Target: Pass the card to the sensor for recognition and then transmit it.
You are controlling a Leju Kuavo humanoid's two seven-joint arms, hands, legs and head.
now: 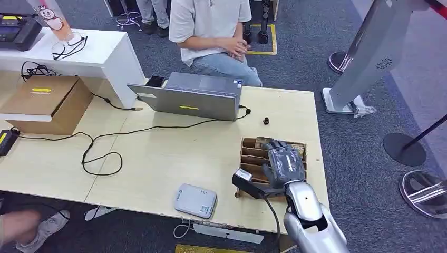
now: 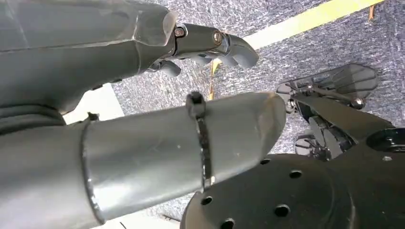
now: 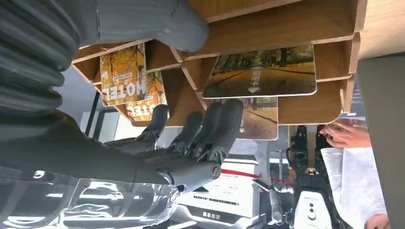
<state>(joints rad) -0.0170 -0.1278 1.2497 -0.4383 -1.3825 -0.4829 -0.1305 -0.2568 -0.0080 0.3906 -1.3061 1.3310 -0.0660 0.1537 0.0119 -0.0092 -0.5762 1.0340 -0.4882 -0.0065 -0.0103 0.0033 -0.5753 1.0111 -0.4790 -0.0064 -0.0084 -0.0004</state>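
A wooden card rack point(image 1: 252, 154) stands near the right end of the pale table. My right hand point(image 1: 282, 162) hovers over its slots, palm down, fingers apart. In the right wrist view the rack point(image 3: 305, 28) holds a card with an autumn avenue point(image 3: 260, 71), a second one behind it point(image 3: 260, 121) and orange hotel cards point(image 3: 123, 74). The dark fingers point(image 3: 210, 131) reach beside the second card and the thumb point(image 3: 157, 21) lies over the rack, with nothing between them. A grey-white sensor pad point(image 1: 196, 201) lies near the front edge, left of the rack. My left hand point(image 2: 210, 45) hangs empty above carpet.
An open laptop point(image 1: 190, 98) sits at the back of the table with a person point(image 1: 211, 31) seated behind it. Black cables point(image 1: 103, 145) loop across the left half. A cardboard box point(image 1: 47, 103) stands far left. A small black knob point(image 1: 266, 121) lies behind the rack.
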